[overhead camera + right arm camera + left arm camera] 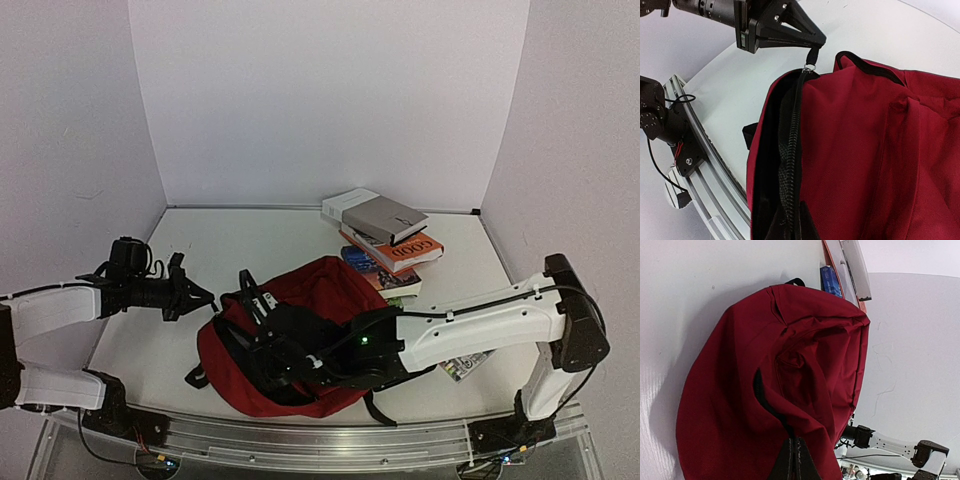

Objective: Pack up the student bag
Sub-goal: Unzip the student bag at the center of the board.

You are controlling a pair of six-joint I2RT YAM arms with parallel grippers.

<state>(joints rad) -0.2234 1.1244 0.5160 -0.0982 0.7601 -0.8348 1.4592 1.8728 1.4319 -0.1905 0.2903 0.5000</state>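
The student bag (330, 290), dark red with black zippers, lies on its side mid-table. At the bag's left end my left gripper (208, 300) is shut on the black zipper pull (811, 57), which hangs from a small metal ring. In the left wrist view its fingers (795, 460) stand pressed together against the red fabric (765, 365). My right gripper (268, 362) reaches across the bag from the right. It is shut on the bag's black zipper edge (790, 150), with its fingertips (807, 225) pinching the zipper tape beside a dark, partly open slit.
A stack of books (385, 240) lies behind the bag at the back right, also at the top of the left wrist view as books (845, 270). A printed sheet (465, 367) lies under the right arm. The metal rail (320, 440) runs along the near edge.
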